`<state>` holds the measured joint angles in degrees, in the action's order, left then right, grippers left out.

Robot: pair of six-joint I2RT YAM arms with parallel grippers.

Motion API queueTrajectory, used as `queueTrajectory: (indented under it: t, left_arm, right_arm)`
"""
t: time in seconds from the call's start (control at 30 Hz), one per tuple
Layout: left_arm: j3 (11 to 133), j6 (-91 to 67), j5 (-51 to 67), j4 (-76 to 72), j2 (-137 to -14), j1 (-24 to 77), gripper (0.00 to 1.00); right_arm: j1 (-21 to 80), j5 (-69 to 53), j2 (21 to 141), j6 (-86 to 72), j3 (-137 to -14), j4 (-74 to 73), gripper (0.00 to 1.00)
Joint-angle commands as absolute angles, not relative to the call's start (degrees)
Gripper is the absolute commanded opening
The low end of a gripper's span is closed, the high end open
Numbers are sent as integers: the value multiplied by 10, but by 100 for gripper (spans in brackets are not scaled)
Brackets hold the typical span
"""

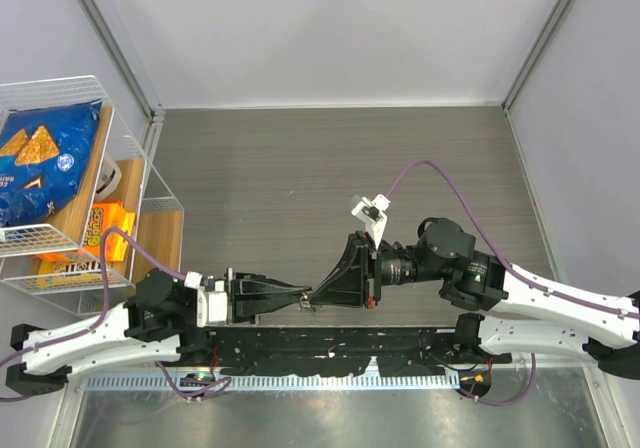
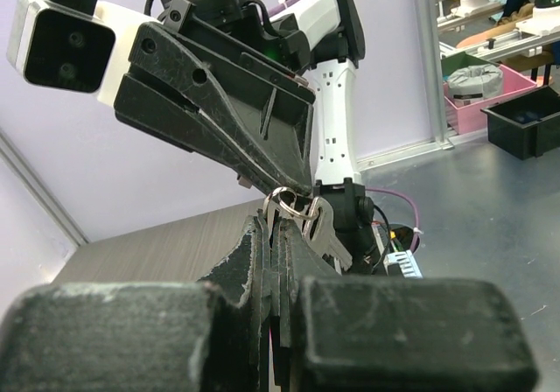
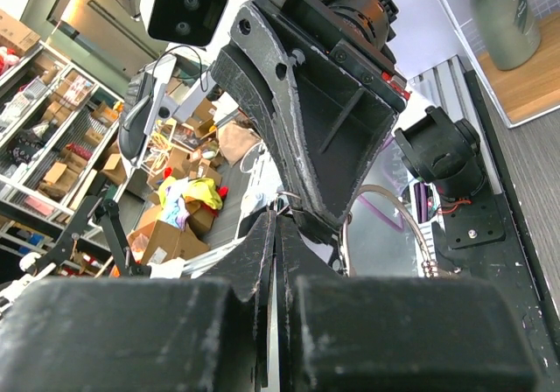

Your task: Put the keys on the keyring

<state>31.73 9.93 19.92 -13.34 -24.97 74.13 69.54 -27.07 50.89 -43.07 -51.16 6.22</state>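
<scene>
Top view: bright, even, soft light from above, hardly any shadows on table (image 1: 300, 168). Sharp corner to corner, dull sheen on metal strip (image 1: 330, 420) up front.

Left wrist view: left gripper (image 2: 276, 233) right at lens, base total blur, tips sharper. keyring (image 2: 282, 201) and keys (image 2: 322, 231) crisp-ish, tiny glints. Background bright, bit soft.

Right wrist view: right gripper (image 3: 274, 224) blurry same way, dark against bright background, black parts lose detail. Top-left corner blown out.

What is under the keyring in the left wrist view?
Silvery keys hang below the keyring, just right of the left gripper, which is shut on it. The ring's lower arc is hidden inside that grip.
</scene>
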Motion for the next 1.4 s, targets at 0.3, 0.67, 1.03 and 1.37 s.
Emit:
queueTrajectory:
  t: [0.3,0.67,1.03,1.37]
  left_arm:
    - [345,125,171,-88,-252,742,0]
    - [348,121,143,-89,-273,742,3]
    - [345,128,117,-94,-295,742,22]
    - [345,146,42,-94,-311,742,15]
  right_arm:
    - [697,-236,473,-426,-526,76,6]
    - [697,-223,471,-421,-527,72,6]
    - [697,-200,460,-410,-524,59,6]
    - [693,-157,433,-394,-509,28,6]
